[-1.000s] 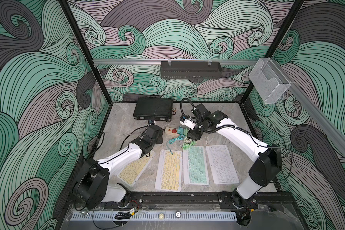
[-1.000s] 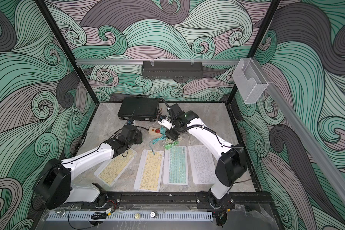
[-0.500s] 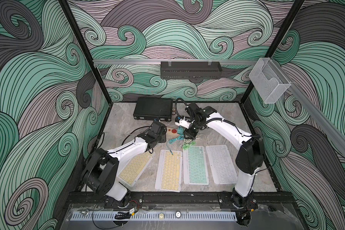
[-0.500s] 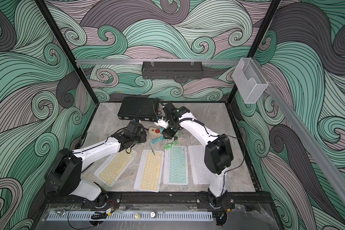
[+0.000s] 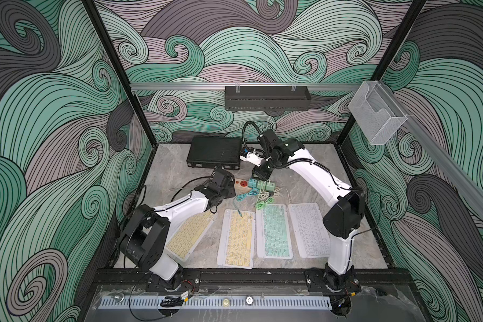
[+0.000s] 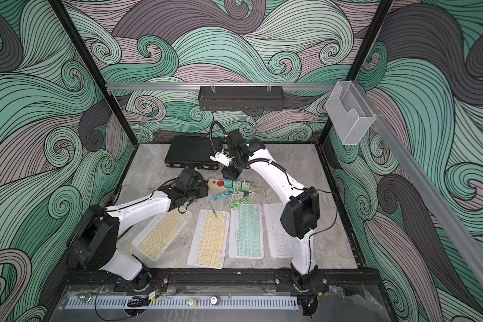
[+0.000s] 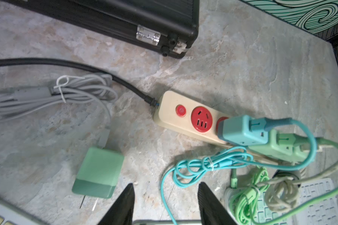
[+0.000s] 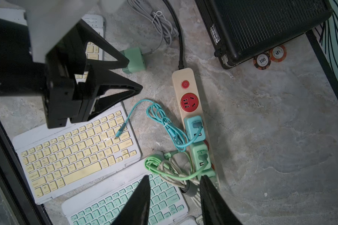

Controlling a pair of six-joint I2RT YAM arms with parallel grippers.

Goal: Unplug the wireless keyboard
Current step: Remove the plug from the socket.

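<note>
my left gripper (image 7: 166, 187): jaws spread, empty, over the marble tabletop (image 7: 242, 68).
my right gripper (image 8: 175, 177): jaws spread, clasping nothing, above the cable tangle.
cream power strip with red sockets (image 5: 241, 184): centre of frame in both top views.
wireless keyboards: four in a row, lower centre of the top views: angled yellow-keyed keyboard (image 5: 188, 235), straight yellow-keyed keyboard (image 5: 237, 237), mint-keyed keyboard (image 5: 273, 231), white-keyed keyboard (image 5: 308, 230).
loose mint-green plug cube (image 7: 100, 175): off the strip, prongs bare, grey cable (image 7: 47, 95) attached.
teal cable (image 8: 160, 118): free connector lies on the straight yellow-keyed keyboard's keys; its teal plug cube (image 8: 194, 128) sits in the strip.
done, i judge: two keyboards freed.
left: light green cable (image 8: 154, 163) and its green plug cube (image 8: 201, 157) in the strip; keyboard end, cannot tell.
</note>
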